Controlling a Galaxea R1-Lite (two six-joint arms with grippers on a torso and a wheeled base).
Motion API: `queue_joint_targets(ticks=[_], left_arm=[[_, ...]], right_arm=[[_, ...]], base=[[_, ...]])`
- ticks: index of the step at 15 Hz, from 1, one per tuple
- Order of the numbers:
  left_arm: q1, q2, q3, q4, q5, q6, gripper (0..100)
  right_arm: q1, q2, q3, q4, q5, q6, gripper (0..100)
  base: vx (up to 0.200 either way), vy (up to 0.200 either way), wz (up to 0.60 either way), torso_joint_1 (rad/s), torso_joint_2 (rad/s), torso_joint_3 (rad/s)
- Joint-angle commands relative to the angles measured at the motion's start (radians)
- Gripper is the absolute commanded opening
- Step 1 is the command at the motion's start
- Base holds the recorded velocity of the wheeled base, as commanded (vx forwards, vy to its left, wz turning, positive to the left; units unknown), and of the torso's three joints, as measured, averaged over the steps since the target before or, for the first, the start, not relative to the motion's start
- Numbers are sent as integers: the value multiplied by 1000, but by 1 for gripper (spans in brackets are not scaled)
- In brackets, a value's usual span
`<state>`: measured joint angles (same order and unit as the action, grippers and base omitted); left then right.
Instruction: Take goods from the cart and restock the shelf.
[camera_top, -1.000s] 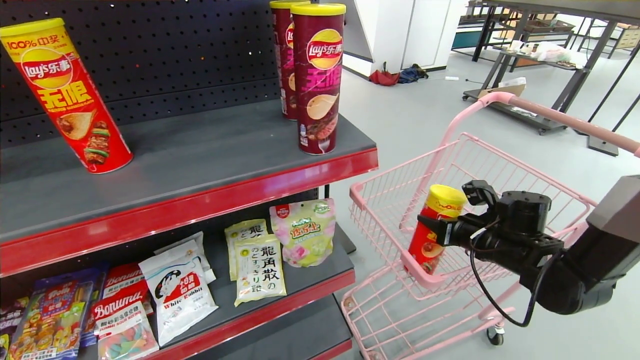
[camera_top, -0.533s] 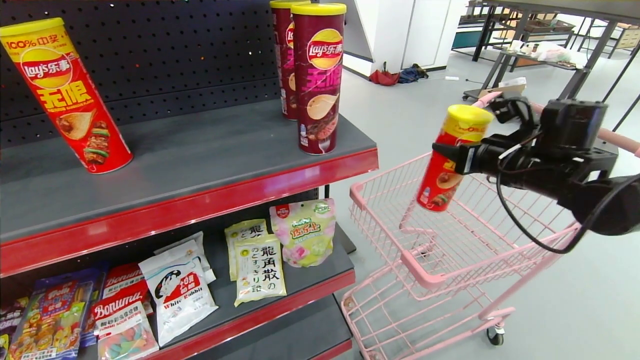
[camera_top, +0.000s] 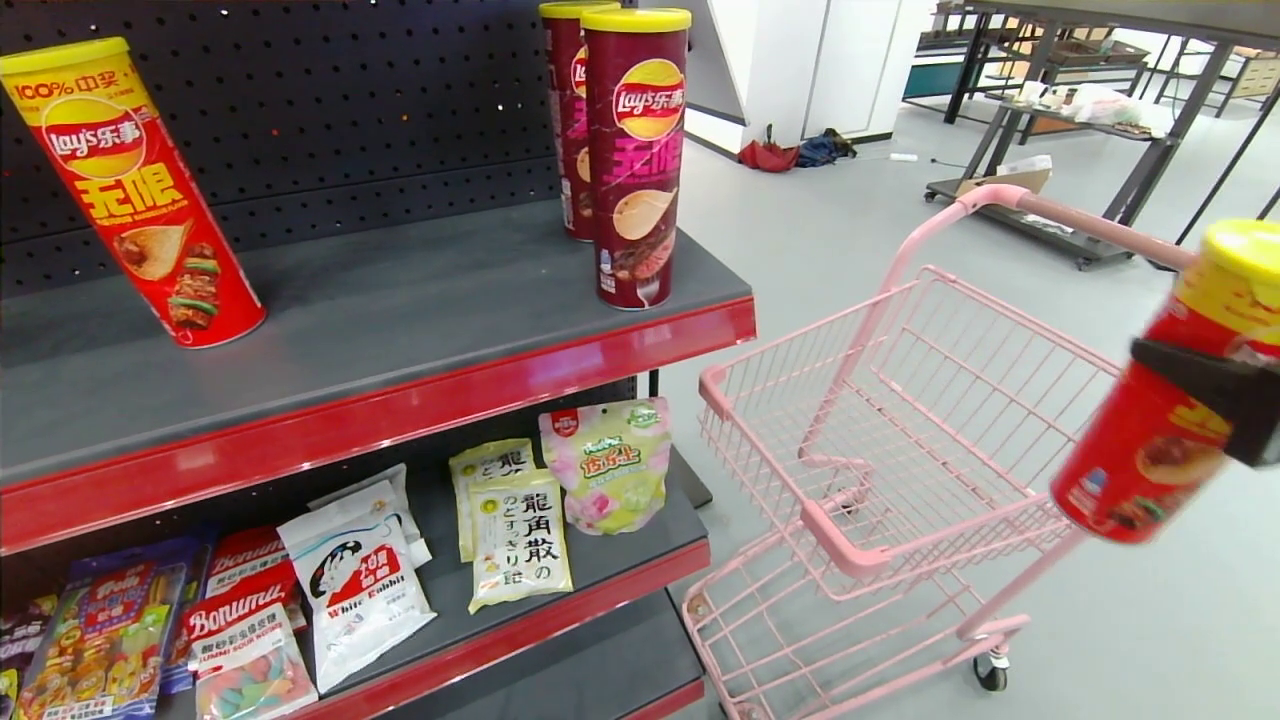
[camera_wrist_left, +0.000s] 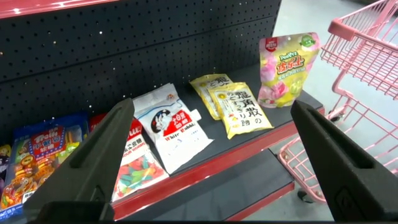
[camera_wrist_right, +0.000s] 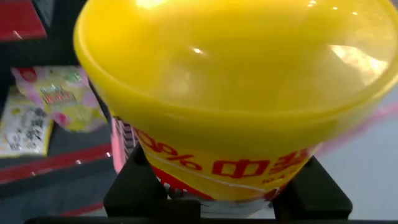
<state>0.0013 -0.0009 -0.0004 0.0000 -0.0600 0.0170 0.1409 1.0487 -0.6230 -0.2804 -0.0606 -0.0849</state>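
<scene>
My right gripper (camera_top: 1222, 405) is shut on a red chips can (camera_top: 1160, 420) with a yellow lid, held tilted in the air off the pink cart's (camera_top: 860, 545) right side, at the head view's right edge. In the right wrist view the can's yellow lid (camera_wrist_right: 230, 56) sits close up, with black fingers (camera_wrist_right: 134, 190) on both sides of the can. My left gripper (camera_wrist_left: 211, 168) is open with nothing in it, level with the lower shelf (camera_wrist_left: 211, 171). On the upper shelf (camera_top: 400, 300) stand a leaning red can (camera_top: 130, 190) and two maroon cans (camera_top: 635, 150).
Snack bags (camera_top: 520, 535) lie along the lower shelf, also seen as snack bags (camera_wrist_left: 236, 109) in the left wrist view. The upper shelf has bare room between the red can and the maroon cans. The cart's basket holds no goods. Tables and racks (camera_top: 1080, 110) stand far behind.
My right gripper has lifted the red can out of the cart basket, then carried it to the right and closer to the head camera.
</scene>
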Motion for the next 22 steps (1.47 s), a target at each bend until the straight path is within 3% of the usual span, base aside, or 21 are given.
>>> queue_joint_targets(ticks=[1,5,8,22], left_arm=[[0,1,-1,0,0,0,100],[0,1,0,0,0,0,100],[0,1,0,0,0,0,100],[0,1,0,0,0,0,100]], right_arm=[[-124,-429,186,250,-41,-16,0],[-193,-475,204,271,-42,-15,0],[-193,-475,204,271,-41,-16,0],[-187,-452,216,273,-34,-19,0]], base=[[0,0,0,0,0,0],[0,0,0,0,0,0],[0,0,0,20,-58,-41],[0,0,0,183,-496,-319]])
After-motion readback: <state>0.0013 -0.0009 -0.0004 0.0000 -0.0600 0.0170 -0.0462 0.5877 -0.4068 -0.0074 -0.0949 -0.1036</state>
